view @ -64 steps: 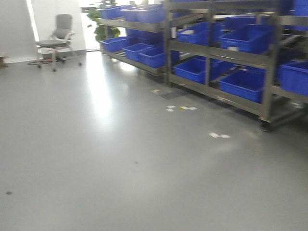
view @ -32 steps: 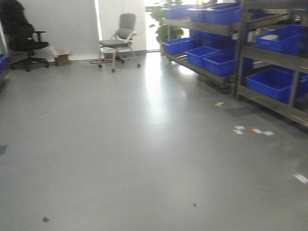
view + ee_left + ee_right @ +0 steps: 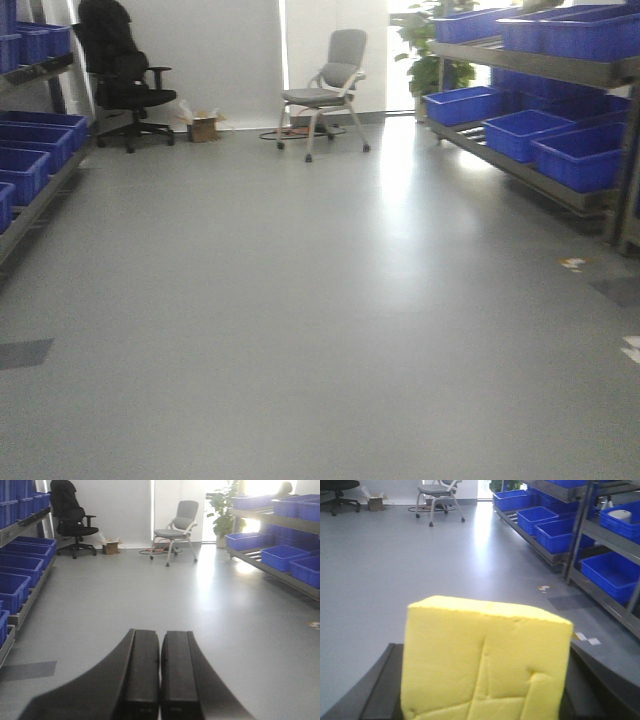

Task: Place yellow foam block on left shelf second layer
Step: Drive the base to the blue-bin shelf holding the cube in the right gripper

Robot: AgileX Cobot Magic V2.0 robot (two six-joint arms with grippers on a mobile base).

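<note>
Front view swung left: grey chair [image 3: 325, 85] shifted to centre, black chair [image 3: 120, 70] and left shelf [image 3: 45, 198] came in, right shelf [image 3: 545, 63] slid to the edge.

Front camera down aisle [image 3: 300, 300], wrist cameras lower (forward-facing), sharing grey chair [image 3: 325, 90]

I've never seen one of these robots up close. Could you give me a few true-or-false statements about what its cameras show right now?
1. The right gripper grips the yellow foam block. True.
2. The left gripper is wide open. False: it is shut and holds nothing.
3. In the front view, the black office chair stands left of the grey chair. True.
4. The shelf bins are red. False: they are blue.
</note>
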